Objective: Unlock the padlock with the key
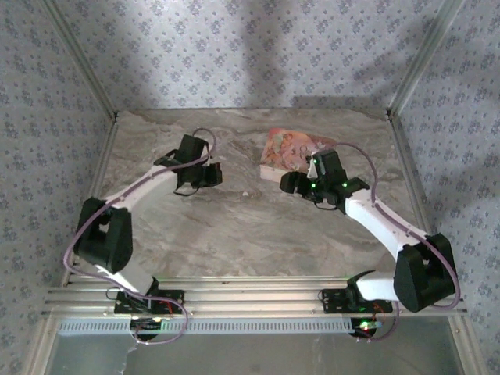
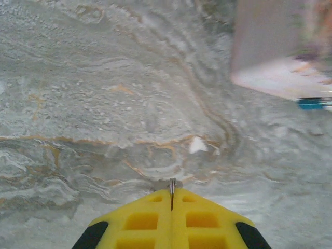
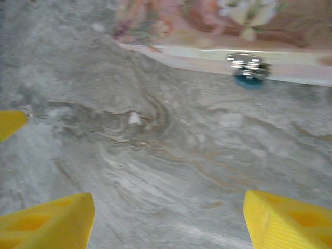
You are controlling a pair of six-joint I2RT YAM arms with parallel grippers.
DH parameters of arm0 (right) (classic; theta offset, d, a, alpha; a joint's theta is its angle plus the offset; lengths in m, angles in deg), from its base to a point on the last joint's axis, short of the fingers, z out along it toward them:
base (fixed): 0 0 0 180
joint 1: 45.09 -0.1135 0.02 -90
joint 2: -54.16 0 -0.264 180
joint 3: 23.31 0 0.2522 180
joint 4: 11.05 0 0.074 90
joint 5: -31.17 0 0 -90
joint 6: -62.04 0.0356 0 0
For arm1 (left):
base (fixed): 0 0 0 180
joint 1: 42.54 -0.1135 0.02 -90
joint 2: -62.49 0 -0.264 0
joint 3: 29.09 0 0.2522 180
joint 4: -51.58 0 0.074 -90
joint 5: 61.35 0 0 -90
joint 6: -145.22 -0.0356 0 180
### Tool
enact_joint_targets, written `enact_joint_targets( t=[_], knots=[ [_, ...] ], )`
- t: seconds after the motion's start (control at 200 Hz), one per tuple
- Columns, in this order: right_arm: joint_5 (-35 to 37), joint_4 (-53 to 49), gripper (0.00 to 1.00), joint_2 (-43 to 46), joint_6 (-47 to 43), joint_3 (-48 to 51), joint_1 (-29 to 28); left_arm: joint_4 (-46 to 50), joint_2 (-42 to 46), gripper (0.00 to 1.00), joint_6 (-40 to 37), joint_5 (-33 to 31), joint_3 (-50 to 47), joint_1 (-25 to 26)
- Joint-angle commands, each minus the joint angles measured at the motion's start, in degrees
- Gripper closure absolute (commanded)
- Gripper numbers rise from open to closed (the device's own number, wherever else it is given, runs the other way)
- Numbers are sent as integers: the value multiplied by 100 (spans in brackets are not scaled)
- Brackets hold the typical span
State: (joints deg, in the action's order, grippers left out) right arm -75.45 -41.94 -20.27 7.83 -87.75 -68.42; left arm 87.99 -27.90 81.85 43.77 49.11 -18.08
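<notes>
My left gripper is shut on the key. A thin metal edge of it pokes out between the yellow fingers, low over the marble table. The padlock, silver with a blue base, lies at the near edge of a pink book. The left wrist view has the padlock at its far right edge. My right gripper is open over bare table, short of the padlock, with nothing between its fingers. From above, the left gripper and the right gripper face each other mid-table.
The pink book lies at the back centre-right of the table. A small white fleck marks the marble between the grippers. Patterned walls enclose the table on three sides. The left gripper's yellow tip shows at the left edge of the right wrist view.
</notes>
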Motion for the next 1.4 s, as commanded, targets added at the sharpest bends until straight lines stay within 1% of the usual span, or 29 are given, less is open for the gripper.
enact_joint_targets(
  t=[0.0, 0.135, 0.205, 0.21, 0.28, 0.375, 0.51, 0.57, 0.62, 0.829, 1.044, 1.264, 1.394],
  knots=[
    [-397, 799, 27, 313, 332, 125, -226, -429, 535, 100, 211, 664, -192, 5],
    [-473, 1349, 37, 558, 115, 169, -600, -414, 854, 100, 422, 1280, -110, 1],
    [-500, 1579, 41, 599, 68, 192, -741, -295, 929, 100, 527, 1557, 31, 13],
    [-500, 1589, 41, 602, -37, 195, -751, -278, 937, 100, 532, 1570, 45, 18],
    [-398, 1763, 41, 615, -503, 209, -917, 56, 961, 100, 555, 1670, 254, 56],
    [-30, 2005, 40, 612, -1317, 263, -1231, 540, 1005, 100, 518, 1692, 510, 148],
    [225, 2662, 40, 457, -2398, 373, -1545, 819, 1215, 100, 608, 1697, 648, 306],
    [235, 2926, 40, 331, -2732, 381, -1628, 866, 1302, 100, 673, 1697, 666, 359],
    [91, 3106, 40, 204, -2946, 365, -1648, 872, 1377, 100, 771, 1680, 653, 392],
    [-399, 3822, 40, -347, -3298, 336, -1675, 927, 1574, 100, 957, 1679, 649, 572],
    [-791, 4181, 46, -702, -3329, 178, -1772, 1033, 1732, 100, 957, 1692, 575, 603],
    [-799, 4135, 51, -767, -3608, 162, -1982, 967, 1802, 100, 993, 1714, 401, 603],
    [-742, 4104, 58, -751, -3764, 149, -2085, 933, 1851, 100, 984, 1723, 265, 602]
  ],
)
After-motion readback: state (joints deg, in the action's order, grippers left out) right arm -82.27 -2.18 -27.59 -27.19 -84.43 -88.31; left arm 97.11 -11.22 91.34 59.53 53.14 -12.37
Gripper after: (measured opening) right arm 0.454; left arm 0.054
